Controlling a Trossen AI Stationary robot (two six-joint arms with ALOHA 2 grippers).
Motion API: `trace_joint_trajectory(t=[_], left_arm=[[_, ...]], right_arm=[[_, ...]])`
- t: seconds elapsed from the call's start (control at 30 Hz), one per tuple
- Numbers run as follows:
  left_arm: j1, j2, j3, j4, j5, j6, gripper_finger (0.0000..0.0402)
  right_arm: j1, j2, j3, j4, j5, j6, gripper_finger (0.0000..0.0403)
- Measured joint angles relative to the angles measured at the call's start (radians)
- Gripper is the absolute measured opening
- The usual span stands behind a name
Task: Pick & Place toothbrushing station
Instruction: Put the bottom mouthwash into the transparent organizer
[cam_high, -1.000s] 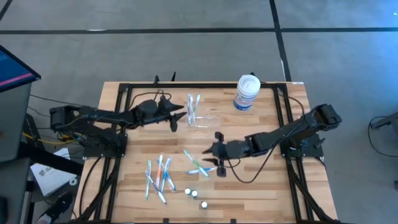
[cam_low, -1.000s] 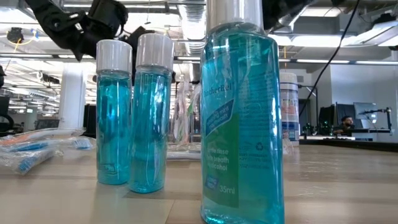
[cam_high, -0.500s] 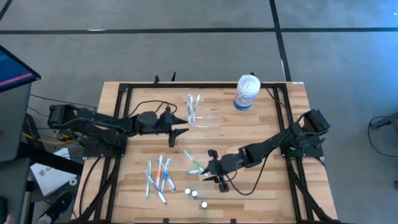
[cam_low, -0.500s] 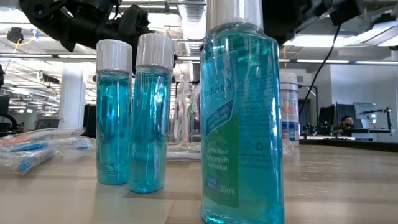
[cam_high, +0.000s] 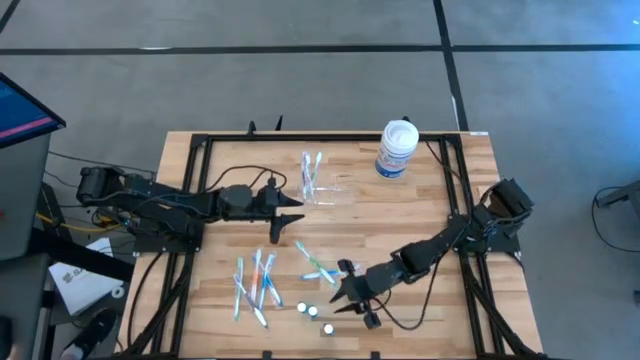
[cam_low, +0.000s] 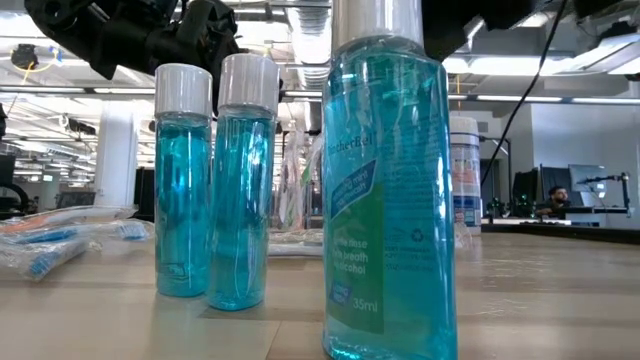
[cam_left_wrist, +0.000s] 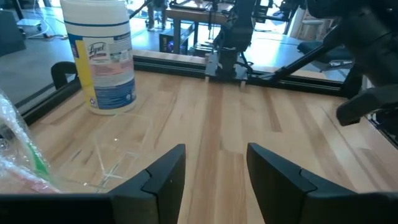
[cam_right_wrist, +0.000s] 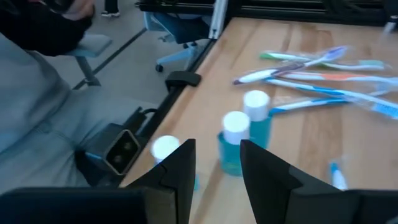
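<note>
The toothbrushing station (cam_high: 328, 188) is a small clear plastic organizer standing on the wooden table toward its far side; it also shows in the left wrist view (cam_left_wrist: 118, 155). Wrapped toothbrushes (cam_high: 311, 172) lie against its left side. My left gripper (cam_high: 290, 213) is open and empty, left of the station and a little nearer; in the left wrist view (cam_left_wrist: 214, 163) it is well up over bare wood. My right gripper (cam_high: 343, 300) is open and empty near the front edge, just right of three small blue mouthwash bottles (cam_right_wrist: 239, 134).
A white jar with a blue label (cam_high: 397, 148) stands at the far right of the table. Loose wrapped toothbrushes lie at the front left (cam_high: 255, 285) and in the middle (cam_high: 318, 265). The three bottles (cam_low: 385, 190) stand at the front edge. A black frame (cam_high: 200, 150) rims the table.
My right gripper has gone toward the table's near edge, from beside the middle toothbrushes down to the three bottles. My left gripper has drawn a little toward the near edge, away from the station. Both stay open. Nothing on the table has moved.
</note>
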Motion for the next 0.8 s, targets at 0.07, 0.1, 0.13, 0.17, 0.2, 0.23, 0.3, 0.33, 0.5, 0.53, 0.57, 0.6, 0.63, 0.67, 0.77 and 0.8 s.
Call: trace_joint_trajectory(t=[0.07,0.1,0.13,0.17,0.2,0.23,0.3,0.33,0.5,0.53,0.57,0.6,0.63,0.67,0.77,0.8], left_arm=[[0.000,0.000,0.000,0.001,0.000,0.000,0.0166],[0.000,0.000,0.000,0.000,0.000,0.000,0.0166],[0.000,0.000,0.000,0.000,0.000,0.000,0.0166],[0.000,0.000,0.000,0.000,0.000,0.000,0.0166],[0.000,0.000,0.000,0.000,0.000,0.000,0.0166],[0.000,0.000,0.000,0.000,0.000,0.000,0.0166],[0.000,0.000,0.000,0.000,0.000,0.000,0.0166],[0.000,0.000,0.000,0.001,0.000,0.000,0.0166],[0.000,0.000,0.000,-0.001,0.000,-0.003,0.0166],[0.000,0.000,0.000,-0.001,0.000,-0.003,0.0166],[0.000,0.000,0.000,-0.001,0.000,-0.003,0.0165],[0.000,0.000,0.000,-0.001,0.000,-0.003,0.0164],[0.000,0.000,0.000,-0.001,0.000,-0.003,0.0163],[0.000,0.000,0.000,-0.002,0.000,-0.003,0.0161],[0.000,0.000,0.000,-0.002,0.000,-0.003,0.0158],[0.000,0.000,0.000,-0.003,0.000,-0.003,0.0157]], right_arm=[[0.008,0.001,0.000,0.003,0.000,0.009,0.0118],[0.013,0.011,0.000,0.015,0.000,0.015,0.0118],[0.015,0.022,0.001,0.032,0.002,0.017,0.0118],[0.019,0.032,0.000,0.041,0.003,0.016,0.0118],[0.023,0.043,-0.002,0.065,0.003,0.017,0.0118],[0.026,0.057,0.000,0.102,0.003,0.017,0.0118],[0.027,0.089,0.003,0.129,0.002,0.017,0.0118],[0.028,0.102,0.000,0.124,0.001,0.017,0.0118],[0.032,0.130,0.001,0.186,-0.002,0.018,0.0118],[0.033,0.130,0.001,0.187,-0.002,0.018,0.0118],[0.035,0.130,0.001,0.186,-0.003,0.018,0.0118],[0.039,0.130,0.001,0.187,-0.004,0.018,0.0118],[0.043,0.130,0.001,0.196,-0.005,0.018,0.0119],[0.048,0.130,0.001,0.209,-0.005,0.018,0.0119],[0.060,0.130,0.001,0.220,-0.005,0.018,0.0124],[0.060,0.138,0.001,0.222,-0.005,0.018,0.0127]])
